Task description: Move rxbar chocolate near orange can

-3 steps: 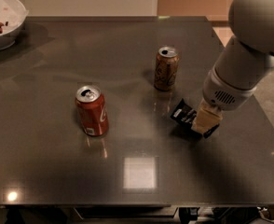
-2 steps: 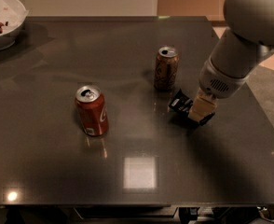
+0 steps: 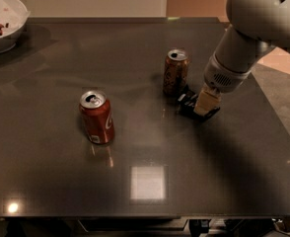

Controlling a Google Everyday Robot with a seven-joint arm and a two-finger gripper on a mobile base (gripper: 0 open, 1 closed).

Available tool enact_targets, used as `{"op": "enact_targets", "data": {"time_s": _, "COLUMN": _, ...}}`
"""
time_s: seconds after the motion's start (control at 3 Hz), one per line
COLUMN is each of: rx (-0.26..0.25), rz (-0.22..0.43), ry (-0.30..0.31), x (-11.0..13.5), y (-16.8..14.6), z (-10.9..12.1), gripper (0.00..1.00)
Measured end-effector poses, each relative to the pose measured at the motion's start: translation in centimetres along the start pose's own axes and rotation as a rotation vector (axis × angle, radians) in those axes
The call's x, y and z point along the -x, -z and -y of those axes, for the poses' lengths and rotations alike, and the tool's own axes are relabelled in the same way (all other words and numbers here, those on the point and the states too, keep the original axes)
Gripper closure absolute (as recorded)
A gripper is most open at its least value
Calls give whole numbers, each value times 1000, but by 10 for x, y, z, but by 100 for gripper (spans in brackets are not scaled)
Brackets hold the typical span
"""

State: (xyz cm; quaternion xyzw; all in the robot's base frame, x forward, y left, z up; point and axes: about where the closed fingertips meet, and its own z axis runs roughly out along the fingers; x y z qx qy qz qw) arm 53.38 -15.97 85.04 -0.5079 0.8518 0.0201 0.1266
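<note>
The orange can [image 3: 175, 72] stands upright at the middle right of the dark table [image 3: 145, 181], brownish-orange with a silver top. The rxbar chocolate [image 3: 188, 104], a flat black bar with white text, sits just right of the can's base, close to it. My gripper [image 3: 205, 104] comes down from the upper right on its white arm and sits right on the bar's right part, hiding that end.
A bright red can [image 3: 96, 116] stands upright at the middle left. A white bowl [image 3: 4, 21] with dark bits in it sits at the far left corner. The table's right edge lies close behind my arm.
My gripper and the black bar have moved up and left across the table, from in front and a little right of the orange can to right beside its base.
</note>
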Motion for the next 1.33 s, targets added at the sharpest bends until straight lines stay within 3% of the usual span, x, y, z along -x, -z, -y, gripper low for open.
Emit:
{"op": "enact_targets", "data": {"time_s": 0.67, "rx": -8, "rz": 17, "ry": 10, "x": 7, "y": -5, "z": 8, "gripper": 13}}
{"op": "enact_targets", "data": {"time_s": 1.0, "rx": -9, "rz": 16, "ry": 11, "x": 7, "y": -5, "z": 7, "gripper": 0}}
{"op": "enact_targets", "data": {"time_s": 1.33, "rx": -9, "rz": 16, "ry": 11, "x": 7, "y": -5, "z": 7, "gripper": 0}}
